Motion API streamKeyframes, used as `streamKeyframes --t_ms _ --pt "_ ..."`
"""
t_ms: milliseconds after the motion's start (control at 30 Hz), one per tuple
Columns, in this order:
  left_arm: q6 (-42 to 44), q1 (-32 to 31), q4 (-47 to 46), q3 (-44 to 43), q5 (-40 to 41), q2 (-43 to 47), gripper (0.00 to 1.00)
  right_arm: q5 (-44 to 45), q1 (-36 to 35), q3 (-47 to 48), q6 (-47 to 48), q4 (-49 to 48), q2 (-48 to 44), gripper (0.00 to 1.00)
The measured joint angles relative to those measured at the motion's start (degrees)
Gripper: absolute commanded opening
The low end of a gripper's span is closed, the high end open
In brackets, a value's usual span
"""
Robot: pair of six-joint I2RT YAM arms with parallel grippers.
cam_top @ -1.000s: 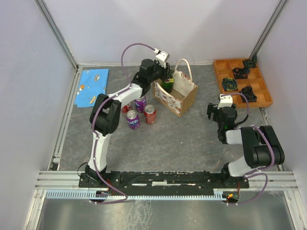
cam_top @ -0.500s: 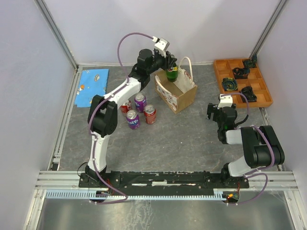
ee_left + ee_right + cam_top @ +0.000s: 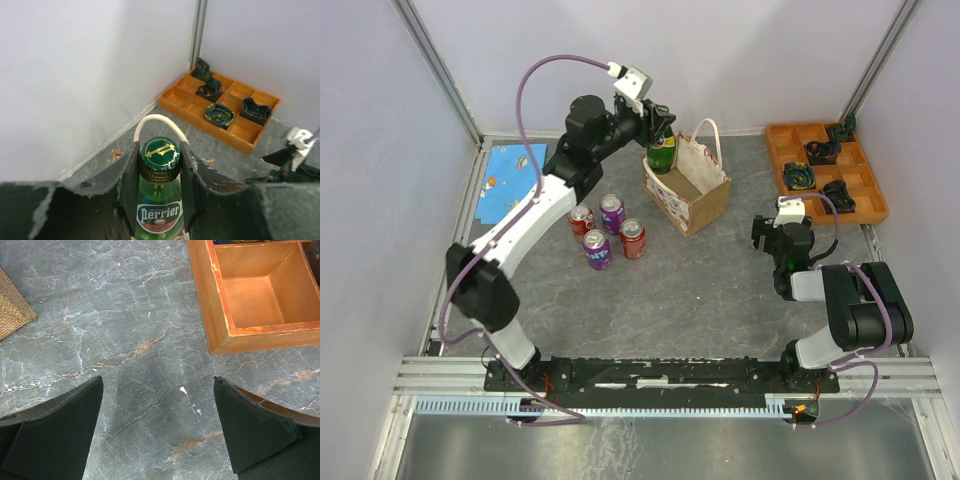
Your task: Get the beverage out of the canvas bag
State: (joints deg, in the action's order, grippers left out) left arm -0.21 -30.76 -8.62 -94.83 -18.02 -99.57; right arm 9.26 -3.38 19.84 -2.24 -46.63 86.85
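Observation:
The canvas bag (image 3: 692, 200) stands at the table's back middle, tan with white handles and a printed side. My left gripper (image 3: 662, 132) is shut on the neck of a green Perrier bottle (image 3: 662, 155) and holds it upright above the bag's left rear corner. In the left wrist view the bottle (image 3: 159, 210) sits between my fingers (image 3: 129, 175), its green cap (image 3: 160, 153) on top, with a white bag handle (image 3: 150, 121) behind it. My right gripper (image 3: 157, 405) is open and empty, low over the bare grey table to the bag's right.
Several soda cans (image 3: 608, 230) stand left of the bag. A blue printed cloth (image 3: 513, 180) lies at the back left. An orange compartment tray (image 3: 825, 170) with dark items is at the back right, its corner in the right wrist view (image 3: 220, 315).
My left gripper has lifted the green bottle up out of the bag and moved it a little left. The left arm has risen. The right arm has not moved.

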Motion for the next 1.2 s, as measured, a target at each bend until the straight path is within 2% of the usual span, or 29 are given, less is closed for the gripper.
streamKeyframes --t_ms 300,567,867,1000,1200 --pt "2.67 -2.23 5.7 11.76 0.13 20.0 0.03 0.0 0.0 0.0 -0.02 -0.02 0.0 0.99" --pt "4.04 -3.13 12.02 25.94 1.97 35.21 0.03 0.0 0.02 0.0 0.0 0.0 0.02 0.99" --pt "3.23 -3.1 13.2 42.77 4.44 42.27 0.03 0.0 0.02 0.0 -0.02 -0.02 0.0 0.99" --pt "1.11 -3.13 10.12 53.24 4.98 44.48 0.03 0.0 0.0 0.0 0.0 -0.02 0.0 0.99" --pt "0.26 -3.19 6.86 59.65 5.53 45.24 0.03 0.0 0.02 0.0 0.0 0.0 0.0 0.99"
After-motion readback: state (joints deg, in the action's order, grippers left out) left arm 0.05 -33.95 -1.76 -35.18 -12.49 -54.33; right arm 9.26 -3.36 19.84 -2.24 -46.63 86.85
